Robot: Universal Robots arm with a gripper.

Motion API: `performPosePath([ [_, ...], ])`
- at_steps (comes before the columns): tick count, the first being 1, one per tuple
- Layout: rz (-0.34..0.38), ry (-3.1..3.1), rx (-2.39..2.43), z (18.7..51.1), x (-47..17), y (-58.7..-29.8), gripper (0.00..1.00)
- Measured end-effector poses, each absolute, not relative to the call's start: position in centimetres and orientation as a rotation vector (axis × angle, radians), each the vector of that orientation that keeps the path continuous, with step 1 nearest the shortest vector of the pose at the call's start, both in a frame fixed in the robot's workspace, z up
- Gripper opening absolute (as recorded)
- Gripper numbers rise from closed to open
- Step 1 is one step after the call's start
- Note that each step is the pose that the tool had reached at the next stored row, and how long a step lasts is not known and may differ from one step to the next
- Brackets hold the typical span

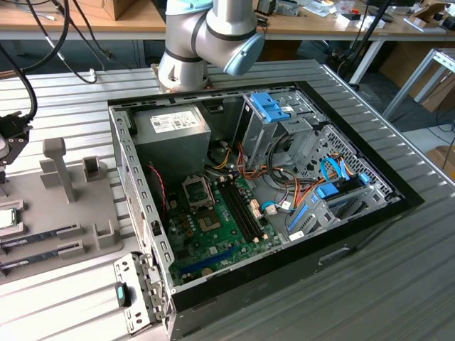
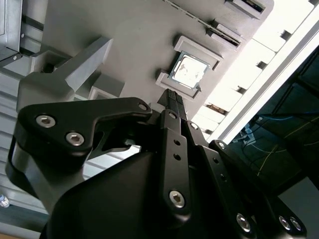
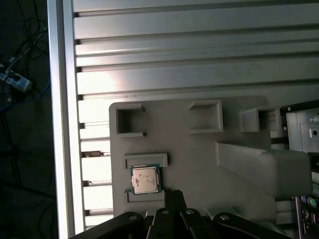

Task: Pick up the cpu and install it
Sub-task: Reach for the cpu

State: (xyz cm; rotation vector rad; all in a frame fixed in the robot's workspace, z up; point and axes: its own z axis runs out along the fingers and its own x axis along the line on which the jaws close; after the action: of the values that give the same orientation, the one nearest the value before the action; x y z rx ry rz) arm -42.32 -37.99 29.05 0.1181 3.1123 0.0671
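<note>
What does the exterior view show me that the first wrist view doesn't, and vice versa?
Exterior view: the arm and the open computer case, with its motherboard and processor socket. First wrist view: the shut gripper close beside the cpu. Both: the grey tray holding that cpu, at the exterior view's left edge, and the slatted table.

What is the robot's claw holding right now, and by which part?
Nothing. The gripper is empty and hangs near the cpu, which lies apart from it in its pocket on the grey tray.
</note>
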Motion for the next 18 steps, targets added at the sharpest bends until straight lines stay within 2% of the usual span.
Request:
performPosePath([
  [18, 0.061, 3.112, 0.118, 28.1, -43.8, -36.9, 0.11],
])
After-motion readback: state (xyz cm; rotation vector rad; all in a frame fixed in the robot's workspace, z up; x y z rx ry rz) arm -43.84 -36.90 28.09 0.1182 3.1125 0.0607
